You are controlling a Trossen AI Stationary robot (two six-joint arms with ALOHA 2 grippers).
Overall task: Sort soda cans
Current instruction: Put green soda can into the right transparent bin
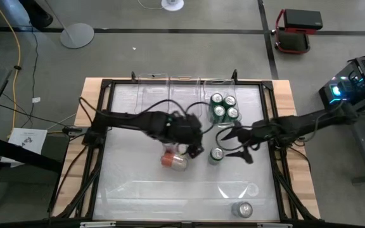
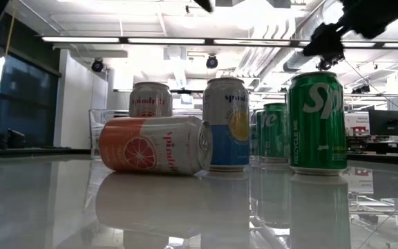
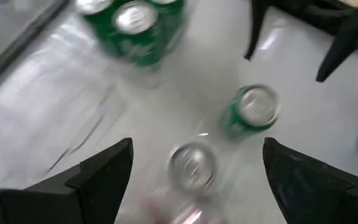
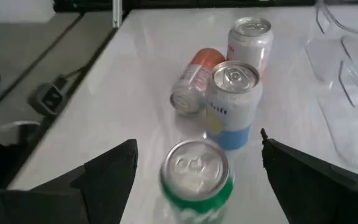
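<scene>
High view: the left gripper [image 1: 192, 136] at frame centre hides most of the cans beneath it; only an orange can [image 1: 173, 161] on its side shows below. Four green cans [image 1: 224, 107] cluster in a clear bin [image 1: 170, 80] at upper centre. The right gripper [image 1: 233, 144], fingers spread wide and empty, brackets a single upright green can [image 1: 216, 154]. Left fingers [image 3: 101, 177] likewise spread, holding nothing. A grey can [image 1: 242, 209] stands at lower right.

Left tool [image 1: 194, 144] open, right tool [image 1: 233, 144] open
</scene>
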